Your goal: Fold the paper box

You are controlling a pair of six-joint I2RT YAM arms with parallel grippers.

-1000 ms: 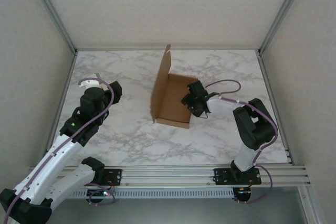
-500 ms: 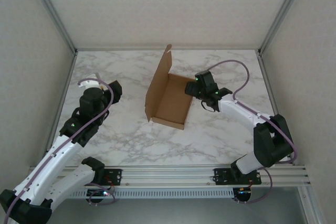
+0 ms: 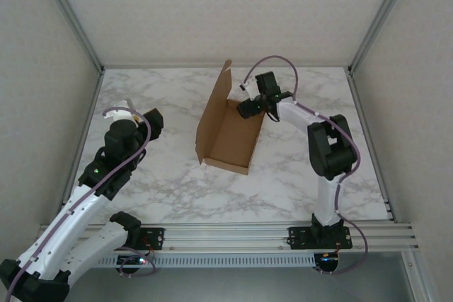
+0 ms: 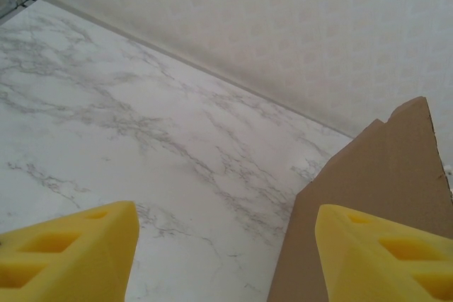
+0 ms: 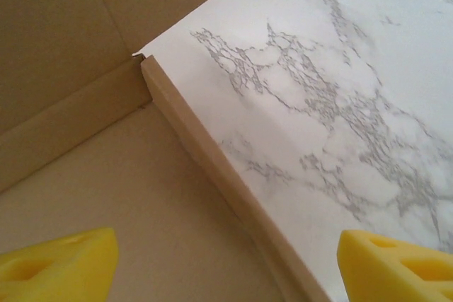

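The right gripper [image 3: 248,109] hangs with its yellow fingers [image 5: 64,263] spread wide and grips nothing. It sits over the far right corner of the paper box [image 3: 230,136], and the box's low far wall runs between the two fingers. One finger is over the box floor, the other over the marble table [image 3: 297,175] just outside the box. The box lies open on the table, its tall left flap standing upright. Well to the left of the box, the left gripper [image 4: 223,256] is likewise spread and empty, facing the outer side of that flap.
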